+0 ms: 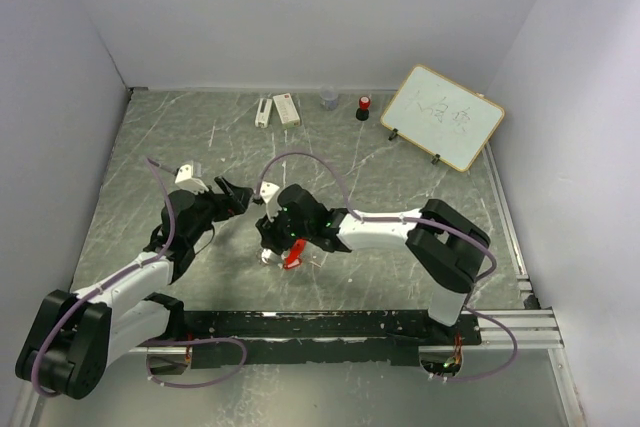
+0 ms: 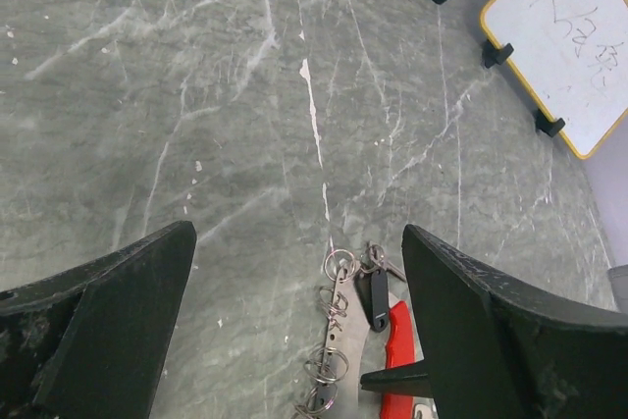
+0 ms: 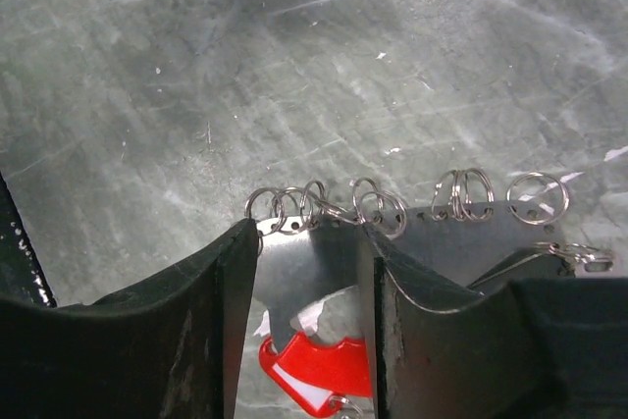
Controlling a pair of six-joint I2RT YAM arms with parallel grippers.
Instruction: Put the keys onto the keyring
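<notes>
Grasp step: right fingers (image 3: 196, 331) straddle the keyring (image 3: 312, 272), clamp not discernible; left fingers (image 2: 108, 326), wide apart, should next collect a key (image 2: 378, 299).

Seen from above, the right end effector (image 1: 272, 245) hides most of the keyring (image 1: 292, 255); only a bit of red and the silvery metal end show. In the left wrist view the bottom edge cuts the keyring off, and the whiteboard's (image 2: 569, 41) writing is unreadable.
</notes>
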